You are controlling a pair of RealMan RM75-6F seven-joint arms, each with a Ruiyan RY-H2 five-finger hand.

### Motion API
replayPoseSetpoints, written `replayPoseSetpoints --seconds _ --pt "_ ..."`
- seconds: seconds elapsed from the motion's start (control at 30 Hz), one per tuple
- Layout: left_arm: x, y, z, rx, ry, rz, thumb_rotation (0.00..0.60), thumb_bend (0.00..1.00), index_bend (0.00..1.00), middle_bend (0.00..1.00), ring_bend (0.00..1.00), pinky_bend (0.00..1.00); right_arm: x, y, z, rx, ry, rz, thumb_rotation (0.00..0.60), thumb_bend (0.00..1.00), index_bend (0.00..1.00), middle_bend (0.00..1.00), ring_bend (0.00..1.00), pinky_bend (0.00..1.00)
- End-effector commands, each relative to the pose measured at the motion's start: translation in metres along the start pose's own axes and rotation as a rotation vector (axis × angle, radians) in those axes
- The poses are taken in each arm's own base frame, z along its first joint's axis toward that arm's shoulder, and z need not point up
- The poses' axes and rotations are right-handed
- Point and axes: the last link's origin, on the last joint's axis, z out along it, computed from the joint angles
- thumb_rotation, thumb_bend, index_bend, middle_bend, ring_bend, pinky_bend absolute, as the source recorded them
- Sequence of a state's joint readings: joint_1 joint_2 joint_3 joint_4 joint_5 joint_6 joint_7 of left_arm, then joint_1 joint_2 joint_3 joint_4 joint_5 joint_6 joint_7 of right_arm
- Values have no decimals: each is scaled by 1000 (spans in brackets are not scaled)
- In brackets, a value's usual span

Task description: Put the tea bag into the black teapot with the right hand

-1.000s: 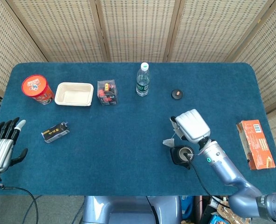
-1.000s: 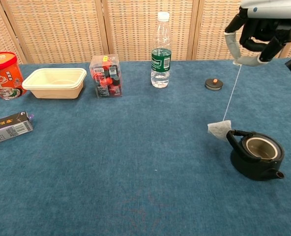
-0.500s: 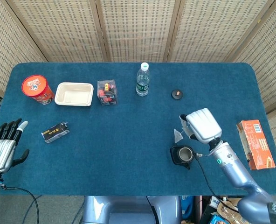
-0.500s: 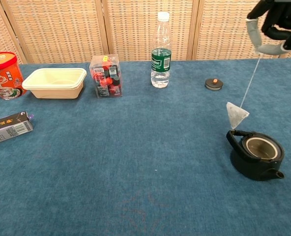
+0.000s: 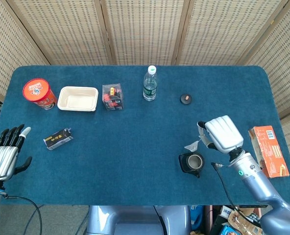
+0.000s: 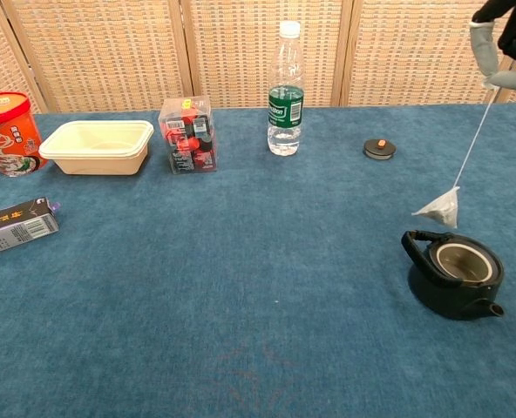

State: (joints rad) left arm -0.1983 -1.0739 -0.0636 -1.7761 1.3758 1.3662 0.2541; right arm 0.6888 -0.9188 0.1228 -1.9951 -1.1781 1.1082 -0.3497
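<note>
Pale tea bag [image 6: 439, 210] dangling on string above handle side; black teapot [image 6: 454, 274] upright, lidless.

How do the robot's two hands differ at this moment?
The right hand is raised near the black teapot and dangles the tea bag by its string; the left hand holds nothing, fingers apart, at the table's left edge. Both are pale with dark fingers.

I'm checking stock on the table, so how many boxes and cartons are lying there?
3: a dark carton at the left edge, a clear box of red items beside the tray, and an orange box at the far right. None appear hidden.
</note>
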Motion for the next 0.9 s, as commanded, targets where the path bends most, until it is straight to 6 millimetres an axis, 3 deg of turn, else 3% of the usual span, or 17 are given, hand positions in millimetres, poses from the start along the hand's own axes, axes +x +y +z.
replayPoseSetpoints --seconds 0.03,0.67,0.9 --pt "0 0 0 0 0 2 600 374 0 0 0 0 0 3 -4 -4 -1 0 600 635 647 907 928 1000" --pt "2 6 0 -9 0 10 600 374 0 0 0 0 6 21 -27 -39 13 24 600 635 650 907 928 1000" --pt "1 9 0 -14 -2 12 600 374 0 0 0 0 -5 22 -31 -33 -33 23 600 635 650 907 928 1000"
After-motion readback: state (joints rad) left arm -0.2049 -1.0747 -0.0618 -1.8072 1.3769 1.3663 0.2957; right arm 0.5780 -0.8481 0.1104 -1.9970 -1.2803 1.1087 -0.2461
